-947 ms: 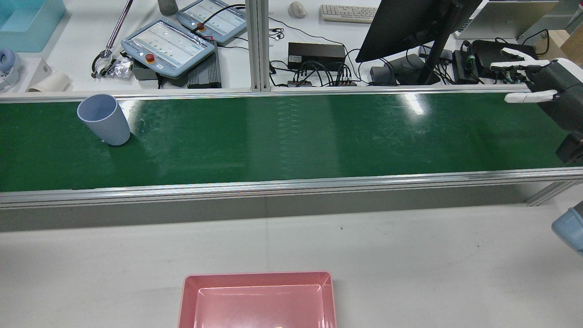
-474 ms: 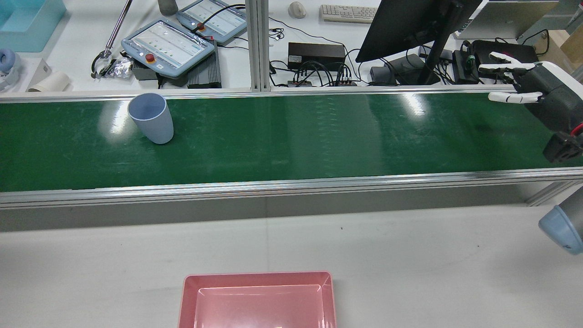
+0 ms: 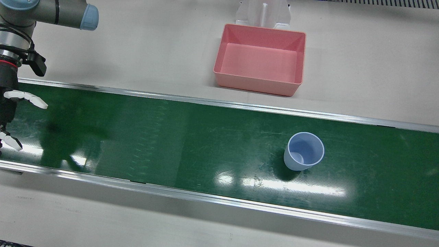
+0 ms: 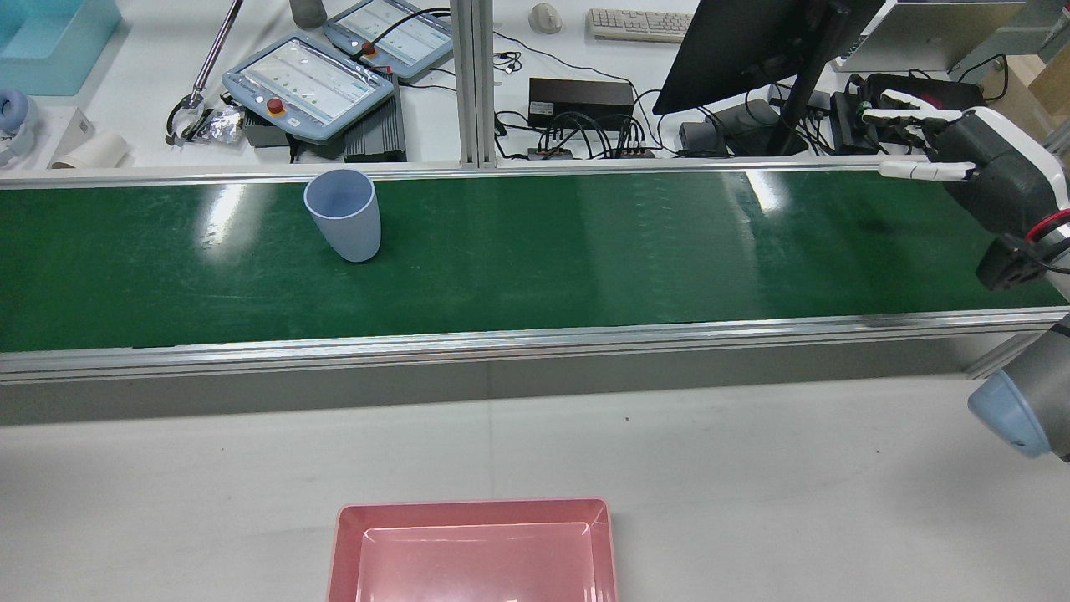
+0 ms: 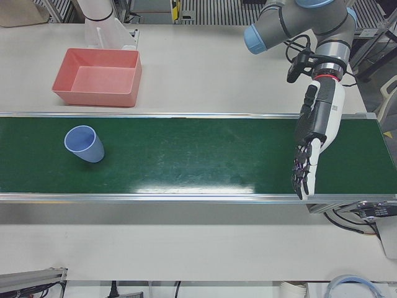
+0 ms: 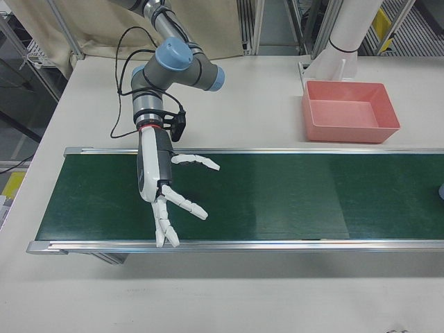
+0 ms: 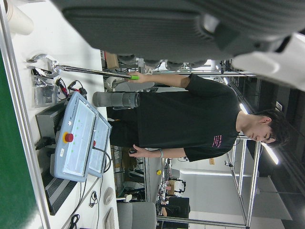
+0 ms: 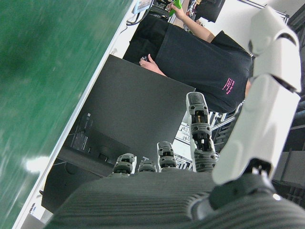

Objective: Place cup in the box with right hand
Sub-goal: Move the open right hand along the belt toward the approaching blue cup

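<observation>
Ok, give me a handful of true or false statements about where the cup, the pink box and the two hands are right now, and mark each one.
1. The cup stands upright on the green belt. True.
2. The pink box already holds the cup. False: the box is empty, and the cup is on the belt.
3. The right hand is open with its fingers spread. True.
4. The right hand is touching the cup. False: it is far along the belt from the cup.
5. The left hand holds the cup. False: it hangs over the belt's other end, holding nothing.
</observation>
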Robot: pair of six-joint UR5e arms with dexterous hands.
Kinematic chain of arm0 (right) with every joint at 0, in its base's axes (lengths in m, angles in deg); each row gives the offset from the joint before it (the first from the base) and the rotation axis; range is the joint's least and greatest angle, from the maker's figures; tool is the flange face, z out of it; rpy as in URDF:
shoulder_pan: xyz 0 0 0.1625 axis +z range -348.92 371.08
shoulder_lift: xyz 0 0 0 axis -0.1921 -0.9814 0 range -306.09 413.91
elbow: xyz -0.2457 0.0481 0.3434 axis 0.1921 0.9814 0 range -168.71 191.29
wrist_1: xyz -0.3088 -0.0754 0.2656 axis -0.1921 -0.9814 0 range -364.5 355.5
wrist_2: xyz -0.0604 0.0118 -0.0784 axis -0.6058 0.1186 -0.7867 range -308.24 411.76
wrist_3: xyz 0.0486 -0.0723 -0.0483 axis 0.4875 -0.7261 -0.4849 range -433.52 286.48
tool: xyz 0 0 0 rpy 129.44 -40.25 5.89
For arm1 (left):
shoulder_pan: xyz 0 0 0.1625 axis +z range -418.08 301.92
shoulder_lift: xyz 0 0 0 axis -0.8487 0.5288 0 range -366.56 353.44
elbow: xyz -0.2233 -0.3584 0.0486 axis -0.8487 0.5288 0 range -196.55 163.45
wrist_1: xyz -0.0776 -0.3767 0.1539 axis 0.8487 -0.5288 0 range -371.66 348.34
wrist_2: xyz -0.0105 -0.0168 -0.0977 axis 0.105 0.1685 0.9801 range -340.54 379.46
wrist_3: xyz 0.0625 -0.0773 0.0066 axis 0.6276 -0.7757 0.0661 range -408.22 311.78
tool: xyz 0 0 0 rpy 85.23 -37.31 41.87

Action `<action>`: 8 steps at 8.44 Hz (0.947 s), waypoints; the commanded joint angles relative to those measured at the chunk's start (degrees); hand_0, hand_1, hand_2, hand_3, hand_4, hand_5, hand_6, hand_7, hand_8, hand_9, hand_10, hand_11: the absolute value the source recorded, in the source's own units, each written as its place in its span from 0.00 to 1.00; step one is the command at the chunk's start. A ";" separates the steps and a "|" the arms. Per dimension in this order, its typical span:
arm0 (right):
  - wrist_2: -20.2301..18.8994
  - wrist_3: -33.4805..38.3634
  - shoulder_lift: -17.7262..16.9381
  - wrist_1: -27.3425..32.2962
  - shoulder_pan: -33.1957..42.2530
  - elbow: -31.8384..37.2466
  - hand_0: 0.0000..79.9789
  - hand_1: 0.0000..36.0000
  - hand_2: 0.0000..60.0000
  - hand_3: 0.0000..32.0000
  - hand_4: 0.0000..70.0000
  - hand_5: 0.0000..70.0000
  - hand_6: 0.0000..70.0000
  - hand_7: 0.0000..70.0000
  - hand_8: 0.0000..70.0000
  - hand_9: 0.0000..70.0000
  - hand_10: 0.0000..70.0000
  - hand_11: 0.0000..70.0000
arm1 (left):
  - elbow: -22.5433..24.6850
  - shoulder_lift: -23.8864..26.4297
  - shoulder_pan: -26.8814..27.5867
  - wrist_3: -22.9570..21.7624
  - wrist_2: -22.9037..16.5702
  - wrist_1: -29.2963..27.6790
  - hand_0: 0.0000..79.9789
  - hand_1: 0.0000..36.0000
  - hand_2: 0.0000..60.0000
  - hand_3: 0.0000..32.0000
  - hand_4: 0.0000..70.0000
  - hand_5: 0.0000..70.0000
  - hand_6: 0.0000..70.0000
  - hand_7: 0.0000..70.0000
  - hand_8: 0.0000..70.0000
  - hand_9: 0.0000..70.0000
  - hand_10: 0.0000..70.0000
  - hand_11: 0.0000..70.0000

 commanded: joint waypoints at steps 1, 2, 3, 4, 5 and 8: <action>0.05 -0.07 0.21 -0.05 -2.50 -1.42 0.61 0.44 0.28 0.00 0.30 0.06 0.06 0.21 0.00 0.04 0.06 0.10 | 0.03 0.00 0.00 0.00 0.09 0.01 0.00 0.00 0.00 0.00 0.00 0.00 0.00 0.00 0.00 0.00 0.00 0.00; 0.05 -0.07 0.21 -0.13 -3.38 -2.03 0.62 0.42 0.23 0.00 0.31 0.06 0.06 0.21 0.00 0.04 0.05 0.10 | 0.03 0.00 0.00 0.00 0.00 0.01 0.00 0.00 0.00 0.00 0.00 0.00 0.00 0.00 0.00 0.00 0.00 0.00; -0.04 -0.07 0.21 -0.14 -3.74 -2.30 0.62 0.44 0.29 0.00 0.28 0.06 0.06 0.21 0.00 0.04 0.05 0.10 | 0.03 0.00 0.00 0.00 0.09 0.01 0.00 0.00 0.00 0.00 0.00 0.00 0.00 0.00 0.00 0.00 0.00 0.00; -0.04 -0.16 0.12 -0.14 -3.91 -2.57 0.62 0.42 0.23 0.00 0.29 0.06 0.06 0.21 0.00 0.03 0.05 0.10 | 0.03 0.00 0.00 0.00 0.09 0.01 0.00 0.00 0.00 0.00 0.00 0.00 0.00 0.00 0.00 0.00 0.00 0.00; -0.04 -0.24 -0.14 -0.14 -4.44 -2.92 0.61 0.47 0.35 0.00 0.25 0.07 0.06 0.21 0.00 0.03 0.05 0.10 | 0.03 0.00 0.00 0.00 0.09 0.01 0.00 0.00 0.00 0.00 0.00 0.00 0.00 0.00 0.00 0.00 0.00 0.00; -0.04 -0.33 -0.41 -0.22 -5.84 -2.92 0.63 0.38 0.10 0.00 0.29 0.07 0.06 0.21 0.00 0.03 0.05 0.10 | 0.03 0.00 0.00 0.00 0.00 0.01 0.00 0.00 0.00 0.00 0.00 0.00 0.00 0.00 0.00 0.00 0.00 0.00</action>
